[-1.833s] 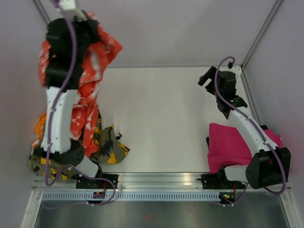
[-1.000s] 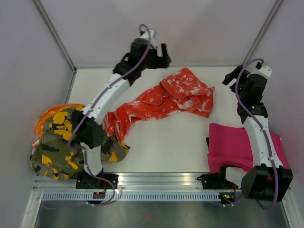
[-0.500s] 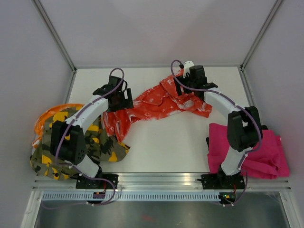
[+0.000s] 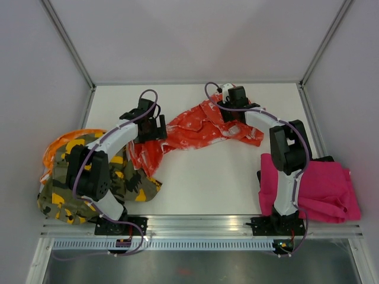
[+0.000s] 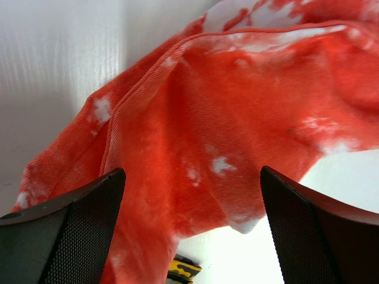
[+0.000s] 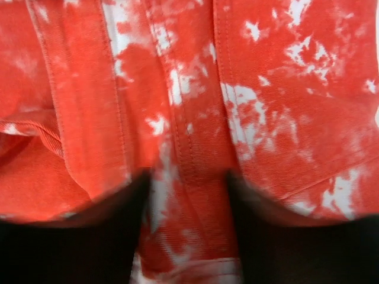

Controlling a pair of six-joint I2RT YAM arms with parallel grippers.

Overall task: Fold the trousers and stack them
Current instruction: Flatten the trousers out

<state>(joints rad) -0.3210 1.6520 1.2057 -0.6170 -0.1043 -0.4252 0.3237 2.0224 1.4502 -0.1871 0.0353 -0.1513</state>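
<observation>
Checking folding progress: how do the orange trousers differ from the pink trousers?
The orange trousers are splattered white; the pink trousers are plain. The orange pair sprawls crumpled across the middle; the pink pair sits in a compact pile at the right near corner. The left claw and right claw are at the orange pair, neither at the pink. Both lie on the table.

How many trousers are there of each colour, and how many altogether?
Orange-red trousers with white splatter: 1
Camouflage trousers: 1
Pink trousers: 1
Total: 3
An orange edge peeks from under the camouflage; I cannot tell what it is, so it is not counted.
</observation>
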